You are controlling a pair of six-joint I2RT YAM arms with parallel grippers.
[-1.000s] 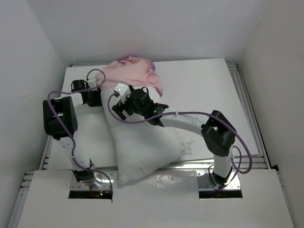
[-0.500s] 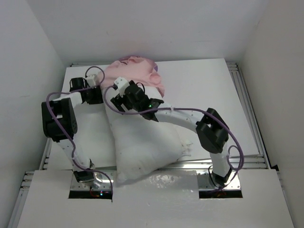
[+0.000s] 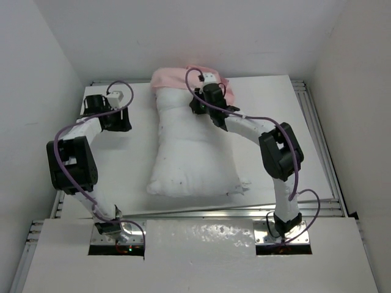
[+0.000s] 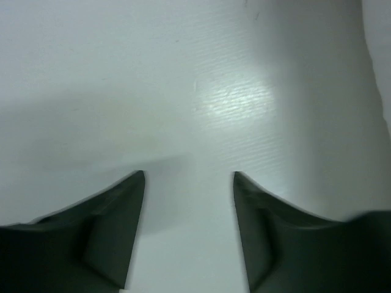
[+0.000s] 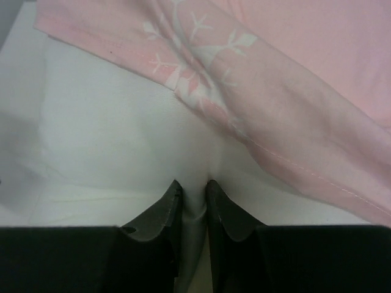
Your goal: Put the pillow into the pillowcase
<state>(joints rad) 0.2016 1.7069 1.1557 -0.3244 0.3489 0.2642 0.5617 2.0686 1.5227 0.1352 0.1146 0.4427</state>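
The white pillow (image 3: 192,159) lies lengthwise in the middle of the table, its far end against the pillowcase (image 3: 171,76). The pillowcase is bunched at the table's back edge with its pale pink inside showing. My right gripper (image 3: 195,108) sits at the pillow's far end. In the right wrist view that gripper (image 5: 192,183) is shut on a pinched fold of the pillow (image 5: 110,134), just short of the pillowcase (image 5: 305,91) hem with faint snowflakes. My left gripper (image 3: 124,122) hovers left of the pillow, open over bare table (image 4: 189,174), holding nothing.
The white table (image 3: 275,122) is boxed in by white walls on the left, back and right. Metal rails (image 3: 321,152) run along its right and near edges. Purple cables loop off both arms above the table.
The right arm swung to the pillow's far end and closed on its fabric. The left gripper opened, let go and rose. The pillow now lies straight; the pillowcase sits further back.
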